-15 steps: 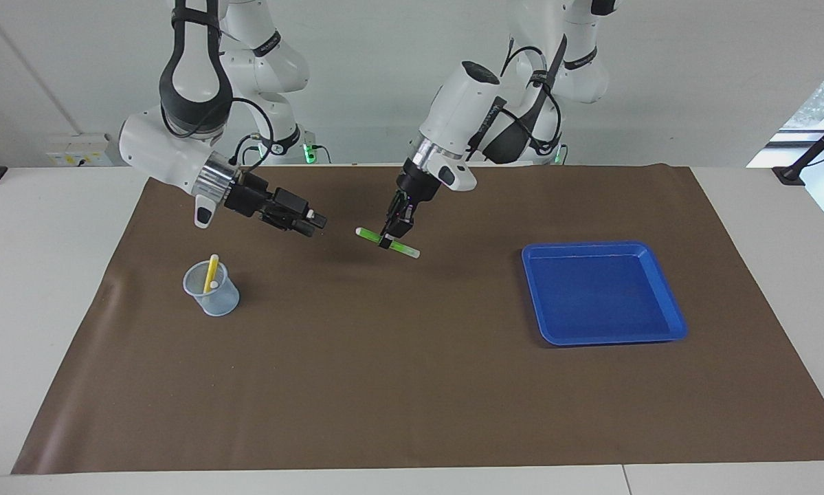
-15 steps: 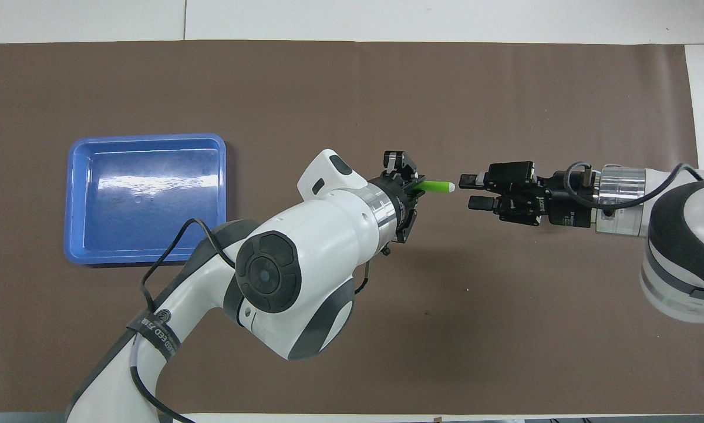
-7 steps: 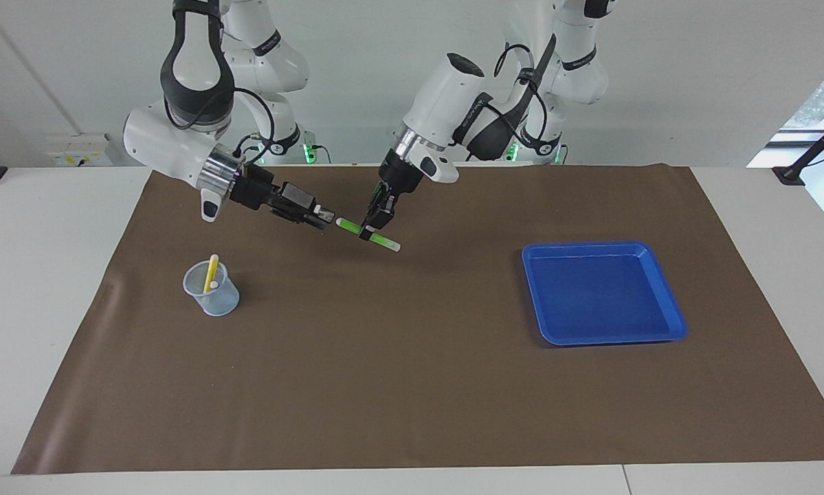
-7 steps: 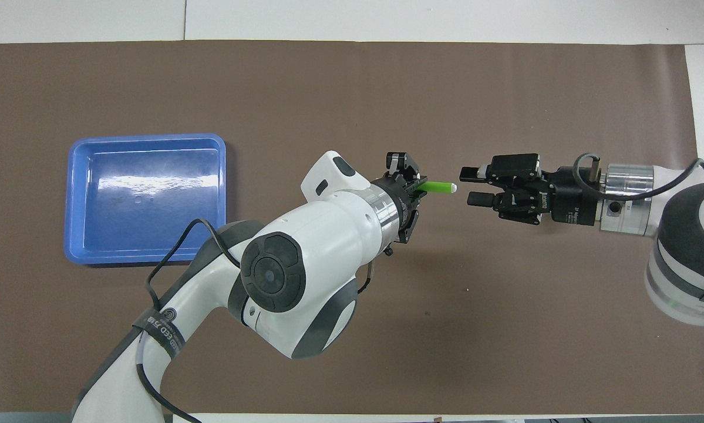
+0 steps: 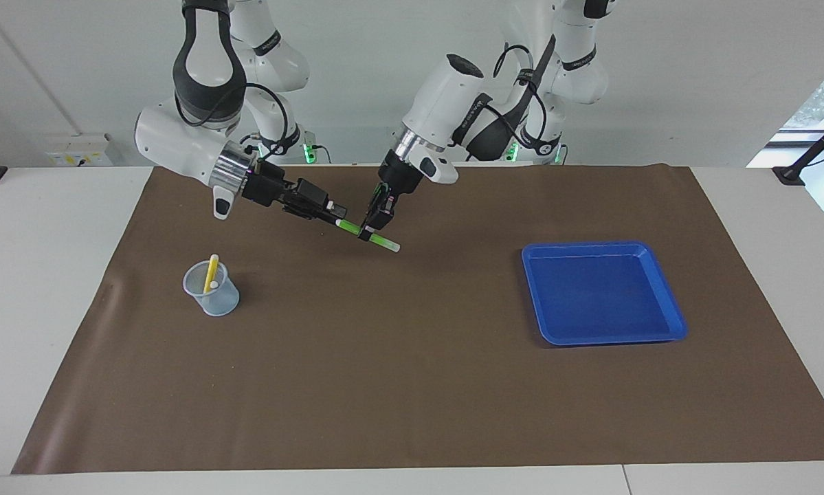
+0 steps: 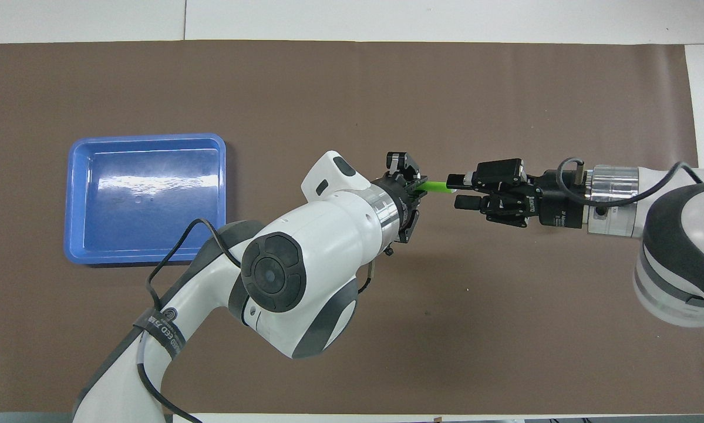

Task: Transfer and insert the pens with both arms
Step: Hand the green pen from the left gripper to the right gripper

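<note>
One bright green pen (image 5: pixel 377 238), pale-tipped, slants in the left hand (image 5: pixel 372 227).

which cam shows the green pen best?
Facing view: the green pen shows along most of its length, held up over the mat between the left gripper and right gripper. Overhead shows only a short stub; the left arm hides the rest.

Glossy plastic blue tray (image 5: pixel 666 292); matt brown mat (image 5: pixel 384 385)

White wall (image 5: pixel 384 69), window (image 5: pixel 820 96), white table (image 5: pixel 40 227)
</note>
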Robot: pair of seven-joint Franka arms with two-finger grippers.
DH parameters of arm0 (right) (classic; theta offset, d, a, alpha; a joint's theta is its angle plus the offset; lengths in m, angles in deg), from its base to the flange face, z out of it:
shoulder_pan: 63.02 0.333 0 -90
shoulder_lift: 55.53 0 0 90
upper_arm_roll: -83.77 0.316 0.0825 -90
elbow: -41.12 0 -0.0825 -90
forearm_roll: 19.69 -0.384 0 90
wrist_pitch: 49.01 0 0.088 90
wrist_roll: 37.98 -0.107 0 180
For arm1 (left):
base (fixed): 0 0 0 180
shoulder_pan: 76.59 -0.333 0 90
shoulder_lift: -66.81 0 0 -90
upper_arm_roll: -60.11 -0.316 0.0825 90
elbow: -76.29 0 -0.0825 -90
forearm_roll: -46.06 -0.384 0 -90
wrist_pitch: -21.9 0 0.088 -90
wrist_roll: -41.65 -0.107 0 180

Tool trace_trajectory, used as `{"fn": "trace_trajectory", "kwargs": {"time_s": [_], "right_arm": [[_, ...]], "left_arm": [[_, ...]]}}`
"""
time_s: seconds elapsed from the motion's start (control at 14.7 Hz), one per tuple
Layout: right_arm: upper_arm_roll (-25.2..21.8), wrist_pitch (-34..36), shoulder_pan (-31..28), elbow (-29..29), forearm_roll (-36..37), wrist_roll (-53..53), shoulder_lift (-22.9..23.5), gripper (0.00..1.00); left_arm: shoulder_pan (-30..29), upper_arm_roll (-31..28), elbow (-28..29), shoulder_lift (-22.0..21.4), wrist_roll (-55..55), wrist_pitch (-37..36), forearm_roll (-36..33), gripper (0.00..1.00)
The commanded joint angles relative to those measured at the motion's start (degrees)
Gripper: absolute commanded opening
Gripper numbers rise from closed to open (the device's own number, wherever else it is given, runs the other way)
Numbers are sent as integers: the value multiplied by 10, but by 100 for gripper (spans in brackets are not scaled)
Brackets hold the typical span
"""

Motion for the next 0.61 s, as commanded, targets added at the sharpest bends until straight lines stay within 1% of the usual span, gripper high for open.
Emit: {"fn": "trace_trajectory", "kwargs": {"time_s": [0.0,0.27,0.55], "right_arm": [[4,-18,-1,3,-7,-10,-7,41],[4,-24,10,4,-7,-10,-6,41],[4,-52,28,5,-7,-11,-4,40]], "left_arm": [[13,-9,-7,6,2,5,12,0],[13,-9,-7,6,3,4,11,0],[14,-9,-6,6,3,3,12,0]]}}
